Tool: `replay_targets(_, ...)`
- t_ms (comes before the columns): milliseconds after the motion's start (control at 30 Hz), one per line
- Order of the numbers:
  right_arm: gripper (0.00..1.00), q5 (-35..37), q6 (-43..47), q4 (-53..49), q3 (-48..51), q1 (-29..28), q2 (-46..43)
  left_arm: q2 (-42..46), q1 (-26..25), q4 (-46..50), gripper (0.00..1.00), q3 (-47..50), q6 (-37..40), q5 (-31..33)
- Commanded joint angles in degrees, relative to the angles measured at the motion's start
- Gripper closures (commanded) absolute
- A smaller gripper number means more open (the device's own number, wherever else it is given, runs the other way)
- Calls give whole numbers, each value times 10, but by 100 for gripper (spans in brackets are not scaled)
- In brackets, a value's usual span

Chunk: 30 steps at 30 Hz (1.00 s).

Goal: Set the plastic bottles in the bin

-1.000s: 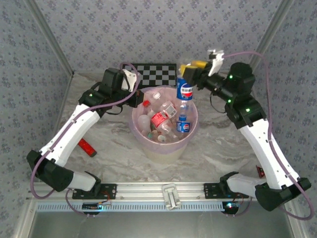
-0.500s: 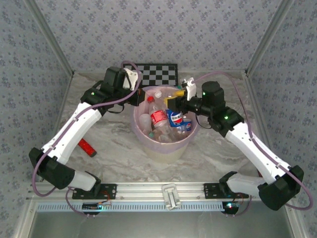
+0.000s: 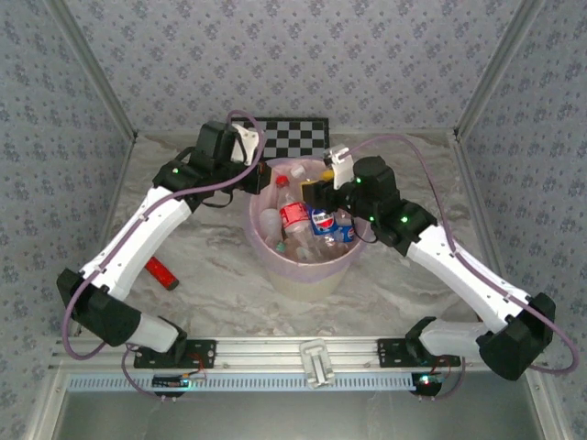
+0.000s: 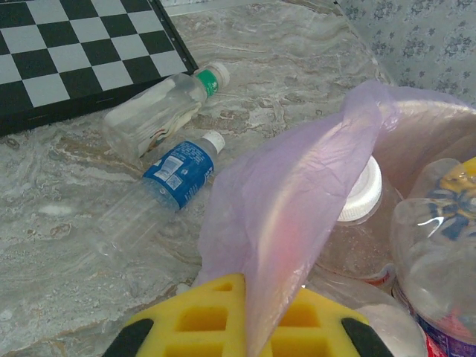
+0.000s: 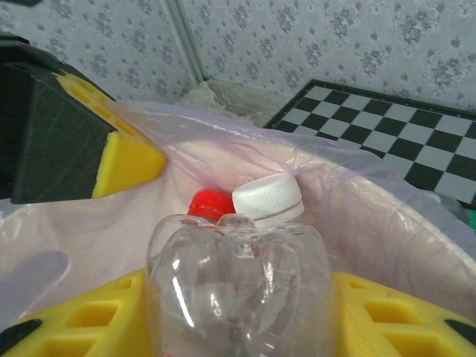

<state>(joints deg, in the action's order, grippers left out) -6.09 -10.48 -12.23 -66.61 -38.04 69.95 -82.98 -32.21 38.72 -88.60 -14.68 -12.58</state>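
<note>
— What has the right gripper got?
— Its pads are opening on either side of a clear bottle, whose lobed base shows between them. The bin wall is just ahead, and a red cap and a white cap sit just past the bottle.
— And the left gripper?
— It is pinched shut on the pink bag at the bin's rim. Ahead and to its left, on the table, lie a blue-labelled bottle and, farther off, a green-capped bottle beside the checkerboard
</note>
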Motion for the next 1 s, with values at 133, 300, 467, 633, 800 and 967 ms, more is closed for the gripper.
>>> replay_targets(133,20,54,55,-173,-113,-3,25,-16,-17,-29,100,-20,-18,-20)
replay_targets(300,12,67,70,-220,-185,-2,21,-19,-19,-33,100,-20,-17,-23)
replay_targets(467,17,115,76,-269,-207,1,17,-26,-26,-37,100,-22,-17,-27)
replay_targets(633,33,110,61,-274,-184,11,35,-37,-31,-40,100,-33,-15,-31)
replay_targets(800,45,69,31,-251,-148,19,59,-39,-35,-38,100,-37,-11,-33)
replay_targets(967,49,34,-3,-225,-114,19,72,-39,-35,-41,100,-31,-12,-34)
